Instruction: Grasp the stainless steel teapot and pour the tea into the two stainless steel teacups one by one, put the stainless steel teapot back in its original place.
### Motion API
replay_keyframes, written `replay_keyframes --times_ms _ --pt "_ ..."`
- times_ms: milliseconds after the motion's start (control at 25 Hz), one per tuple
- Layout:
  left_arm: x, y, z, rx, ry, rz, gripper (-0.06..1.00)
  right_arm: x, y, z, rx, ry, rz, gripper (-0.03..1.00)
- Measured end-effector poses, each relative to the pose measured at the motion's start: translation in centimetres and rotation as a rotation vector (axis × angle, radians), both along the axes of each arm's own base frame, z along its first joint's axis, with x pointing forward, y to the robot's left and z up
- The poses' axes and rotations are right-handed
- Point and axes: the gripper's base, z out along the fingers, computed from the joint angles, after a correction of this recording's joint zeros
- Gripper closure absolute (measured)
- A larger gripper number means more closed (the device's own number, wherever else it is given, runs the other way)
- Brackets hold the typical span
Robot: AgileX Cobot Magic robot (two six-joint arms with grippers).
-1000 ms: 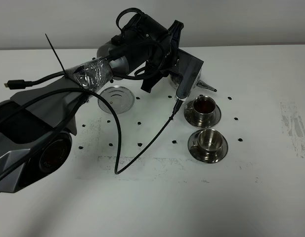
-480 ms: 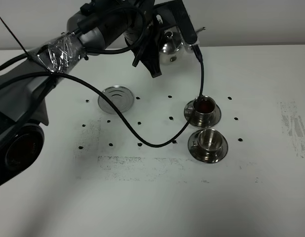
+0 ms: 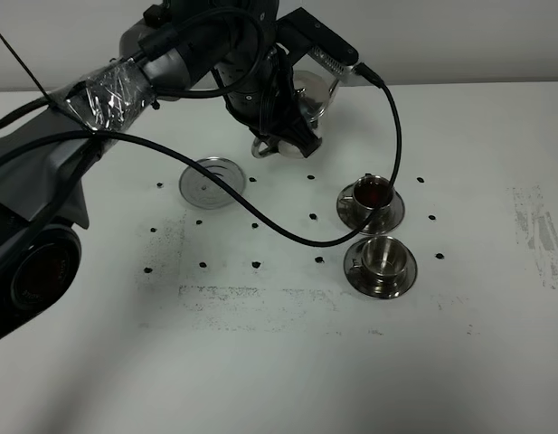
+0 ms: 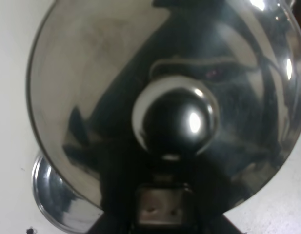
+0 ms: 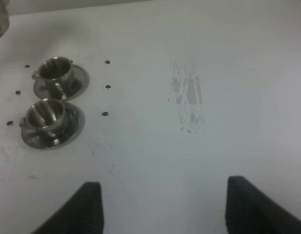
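1. Over on the left, the round steel disc (image 3: 211, 181) is lying bare on the table (image 3: 459, 362), waiting for the pot to come home.
2. Right of it and further back, the left gripper (image 4: 160, 217) is clamping shut on the stainless steel teapot (image 3: 311, 90) and carrying it clear of the table. Its wrist camera is looking almost straight down on the knobbed lid (image 4: 174, 122).
3. Further right, two cups are sitting on saucers. The far cup (image 3: 369, 202) is holding reddish tea (image 3: 374, 189), and the near cup (image 3: 380, 256) is looking empty.
4. So the near cup is what I'm judging to be next. The spout wants bringing over its mouth before any tipping, then tipping slowly, with the looping black cable (image 3: 400, 145) kept off the filled cup.
5. Farthest right, the right gripper (image 5: 167, 209) is hanging with its jaws wide apart, gripping nothing, well away from the cups.
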Motion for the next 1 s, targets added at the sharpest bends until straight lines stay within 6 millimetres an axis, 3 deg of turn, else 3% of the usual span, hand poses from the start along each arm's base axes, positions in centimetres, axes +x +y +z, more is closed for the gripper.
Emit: replay_keyframes --times_ms 560,1000 --pt "0.9 -0.3 -5.1 0.045 0.075 0.023 0.76 0.0 0.0 0.0 0.000 0.000 0.000 0.45" --pt "1.3 -0.4 -7.4 0.051 0.111 0.029 0.76 0.0 0.0 0.0 0.000 0.000 0.000 0.45"
